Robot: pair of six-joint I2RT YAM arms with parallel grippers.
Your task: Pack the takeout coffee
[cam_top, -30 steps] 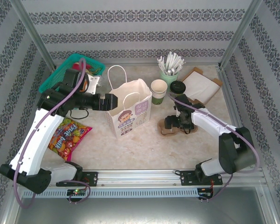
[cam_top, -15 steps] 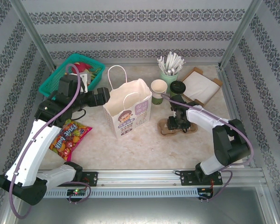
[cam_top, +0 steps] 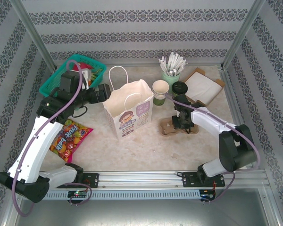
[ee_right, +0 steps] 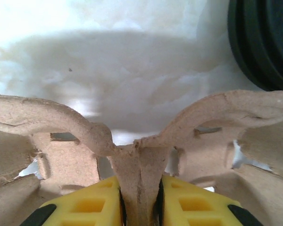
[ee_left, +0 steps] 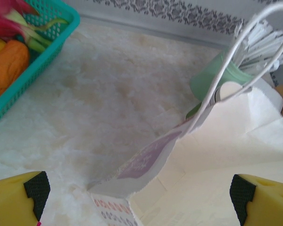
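Robot laboratory test cell: wallpaper-covered panels, bare aluminium frame posts, marble-look tabletop, and metal mounting rail

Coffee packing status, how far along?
Done: nothing packed; the dark green paper cup with black lid stands outside the white paper bag. In hand: right gripper pinches the brown pulp cup tray by its centre ridge; open left gripper sits at the bag's rim. Left: cup into bag.

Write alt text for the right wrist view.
The right tool pinches the centre ridge of a brown pulp cup tray. Beyond lies pale marbled table, with a black coffee lid at the top right edge.
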